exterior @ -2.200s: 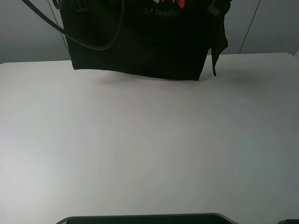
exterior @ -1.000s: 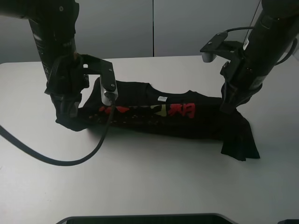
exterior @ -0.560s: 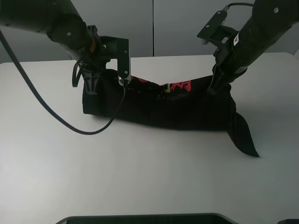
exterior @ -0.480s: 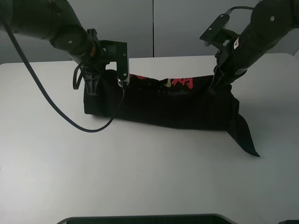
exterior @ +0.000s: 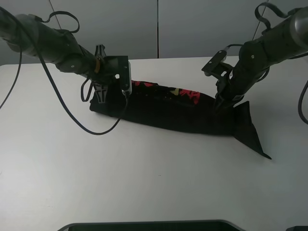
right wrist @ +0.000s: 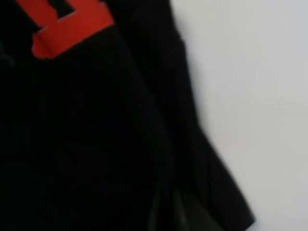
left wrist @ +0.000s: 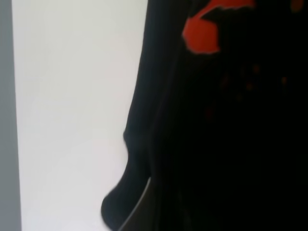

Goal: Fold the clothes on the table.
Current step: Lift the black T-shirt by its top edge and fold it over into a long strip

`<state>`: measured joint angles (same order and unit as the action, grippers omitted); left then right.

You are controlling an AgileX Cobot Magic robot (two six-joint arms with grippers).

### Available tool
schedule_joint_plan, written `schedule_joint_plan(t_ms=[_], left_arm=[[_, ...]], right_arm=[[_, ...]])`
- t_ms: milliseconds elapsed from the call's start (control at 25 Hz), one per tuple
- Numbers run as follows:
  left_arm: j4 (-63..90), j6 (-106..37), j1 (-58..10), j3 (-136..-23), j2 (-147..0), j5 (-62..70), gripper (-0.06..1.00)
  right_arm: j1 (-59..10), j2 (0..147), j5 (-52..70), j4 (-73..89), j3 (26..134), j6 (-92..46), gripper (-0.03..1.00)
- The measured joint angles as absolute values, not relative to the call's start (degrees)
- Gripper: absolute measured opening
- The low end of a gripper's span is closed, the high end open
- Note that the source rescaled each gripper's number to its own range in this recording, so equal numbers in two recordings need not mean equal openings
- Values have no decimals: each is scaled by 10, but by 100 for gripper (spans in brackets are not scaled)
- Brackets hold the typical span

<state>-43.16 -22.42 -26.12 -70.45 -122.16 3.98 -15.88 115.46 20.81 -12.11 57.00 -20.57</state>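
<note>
The clothes [exterior: 168, 113], a black T-shirt with red characters, lie as a long doubled band across the white table [exterior: 154, 183]. My left gripper [exterior: 102, 97] is down at the band's left end, shut on the cloth. At the right end my right gripper [exterior: 219, 104] is also low and pinches the fabric. One sleeve [exterior: 250, 134] fans out to the right past that gripper. Black cloth [left wrist: 216, 120] with a red print fills the left wrist view beside bare table [left wrist: 72, 96]. The right wrist view shows the same black fabric [right wrist: 86, 120]; the fingertips are hidden in both.
A black cable [exterior: 91, 129] from the left arm loops over the table in front of the shirt's left end. Grey wall panels [exterior: 159, 29] stand behind the table's far edge. A dark strip [exterior: 154, 225] runs along the near edge.
Both grippers have come down and the shirt, hanging as a taller band about two seconds ago, now lies lower and flatter on the table. The right sleeve has spread out further right.
</note>
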Motion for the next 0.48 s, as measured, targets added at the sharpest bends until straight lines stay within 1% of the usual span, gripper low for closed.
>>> schedule_joint_plan(t_ms=[120,200,280,320,400,440,480], left_arm=[[-434,-224,-261,-705,-1239,-4,1],[-434,-224,-261,-705,-1247,-15,1],[-434,-220,-261,-705,-1249,-16,1],[-434,-217,-261,-705,-1249,-16,1],[-430,-216,-261,-705,-1248,-7,5],[-422,-215,-261,-705,-1247,0,9],[-418,-214,-261,-705,-1243,14,13]], right_arm=[[-159,1161,200,-125,573,-206,3],[-159,1161,197,-126,574,-206,11],[-156,1161,198,-131,578,-206,28],[-153,1161,201,-135,583,-204,41],[-152,1162,218,-142,597,-195,64],[-152,1162,231,-143,606,-189,74],[-152,1162,244,-143,614,-184,80]])
